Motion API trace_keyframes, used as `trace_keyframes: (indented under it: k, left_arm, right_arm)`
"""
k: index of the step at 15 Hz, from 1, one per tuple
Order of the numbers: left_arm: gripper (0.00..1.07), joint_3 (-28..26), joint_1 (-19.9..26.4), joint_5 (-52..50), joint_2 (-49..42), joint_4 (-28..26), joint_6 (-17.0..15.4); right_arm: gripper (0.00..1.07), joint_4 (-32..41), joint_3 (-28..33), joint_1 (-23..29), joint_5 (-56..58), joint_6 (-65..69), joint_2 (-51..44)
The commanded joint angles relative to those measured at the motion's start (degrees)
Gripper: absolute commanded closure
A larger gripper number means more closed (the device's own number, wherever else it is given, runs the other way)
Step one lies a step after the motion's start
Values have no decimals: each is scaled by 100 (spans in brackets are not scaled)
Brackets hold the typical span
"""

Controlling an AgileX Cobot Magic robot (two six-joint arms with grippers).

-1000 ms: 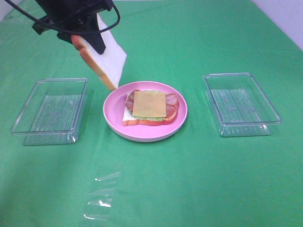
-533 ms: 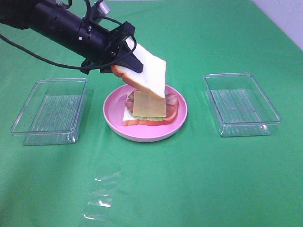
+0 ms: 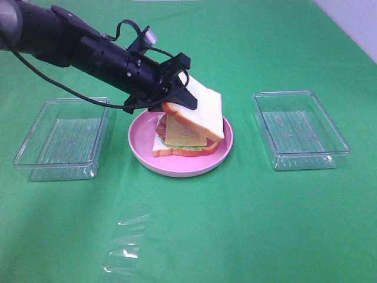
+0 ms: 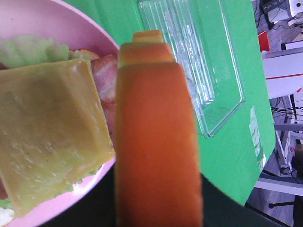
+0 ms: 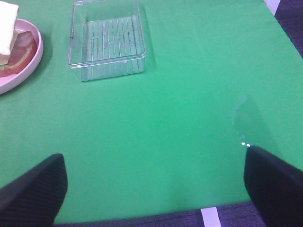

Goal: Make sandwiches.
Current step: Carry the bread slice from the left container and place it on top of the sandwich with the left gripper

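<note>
On the pink plate lies the open sandwich stack: a bottom bread slice, lettuce, bacon and a yellow cheese square on top. My left gripper reaches in from the back left and is shut on a second white bread slice, held tilted just above the cheese, with its lower edge close to the stack's right side. In the left wrist view the slice's orange crust fills the middle, with cheese, bacon and lettuce beneath. My right gripper is open over bare cloth, away from the plate.
An empty clear container stands left of the plate and another to its right, also seen as a clear tray. A crumpled clear film lies on the green cloth near the front. The table's edge runs near my right gripper.
My left arm has swung the bread slice down and to the right, from high at the back left to just over the stack, turning it flatter. The right arm has not moved.
</note>
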Motion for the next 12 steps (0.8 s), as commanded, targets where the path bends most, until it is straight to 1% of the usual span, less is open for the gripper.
trace_keyframes:
  k: [1, 2, 4, 8, 12]
  left_arm:
    - [107, -52, -40, -138, 120, -126, 57]
    - [107, -80, -40, -138, 149, -109, 57]
    - [107, -178, -40, -160, 264, -120, 160]
    - [107, -275, -40, -97, 441, -46, 155]
    - [107, -275, -40, -92, 441, 11, 6]
  right_arm:
    - [9, 0, 11, 6, -40, 6, -155]
    - [9, 0, 11, 6, -40, 6, -155]
    - [9, 0, 11, 6, -40, 6, -155]
    - [9, 0, 11, 6, -40, 6, -155]
    - [9, 0, 11, 6, -40, 6, -155]
